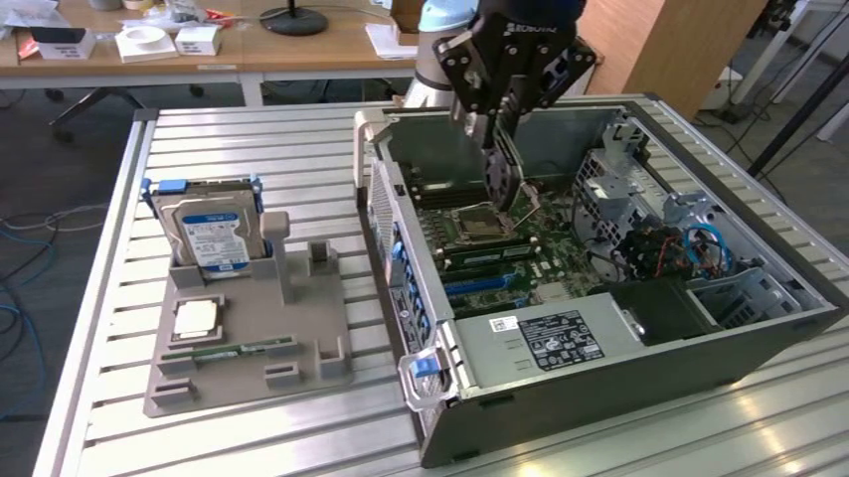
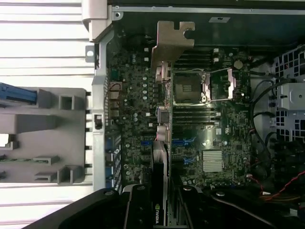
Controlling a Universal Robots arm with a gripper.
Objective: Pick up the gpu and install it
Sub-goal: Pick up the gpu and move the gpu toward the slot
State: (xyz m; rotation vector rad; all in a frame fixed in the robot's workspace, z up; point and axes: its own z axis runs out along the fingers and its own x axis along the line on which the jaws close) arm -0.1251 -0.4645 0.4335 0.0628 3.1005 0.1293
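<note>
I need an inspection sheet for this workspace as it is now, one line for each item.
Surface: slatted metal table, carrying an open case and a grey holder.
Job's things: gpu hanging above the motherboard inside the case.
Clutter: hard drive, chip and memory stick in the holder.
Claw: claw shut on the gpu.
Cables: blue cables in the case; loose cables on the floor, at the exterior view's left.
Surroundings: wooden desk with white boxes behind.
</note>
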